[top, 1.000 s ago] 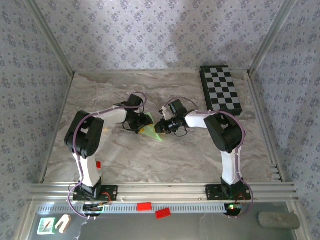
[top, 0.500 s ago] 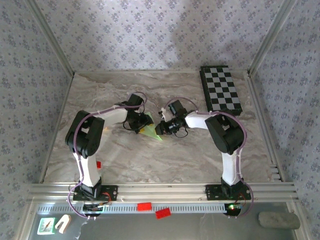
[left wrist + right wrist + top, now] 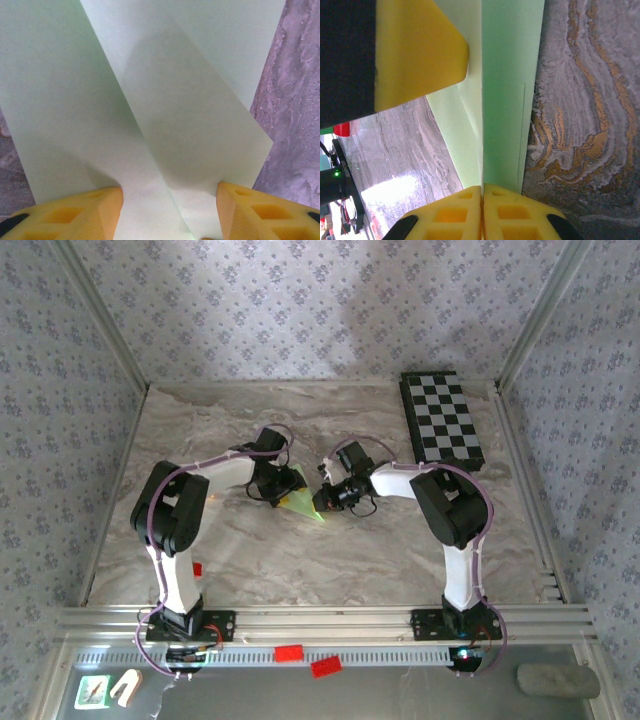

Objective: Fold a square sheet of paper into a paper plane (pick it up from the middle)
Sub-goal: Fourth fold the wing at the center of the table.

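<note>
The square sheet of paper [image 3: 303,502] is lying in the middle of the table [image 3: 300,570] as a creased green triangle. It is looking light, limp and quick to slide or tear, so you are best taking it along a folded edge. Your right gripper [image 3: 482,196] is pinching a raised flap, jaws fully together. Your left gripper [image 3: 170,194] is standing half open over the layers, gripping nothing.

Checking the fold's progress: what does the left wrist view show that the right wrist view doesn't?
Left wrist: two paper flaps crossing flat, the left gripper open astride them. Right wrist: the right gripper shut on the paper's crease, the left gripper's finger beside it. Both: green paper on the marble table.
</note>
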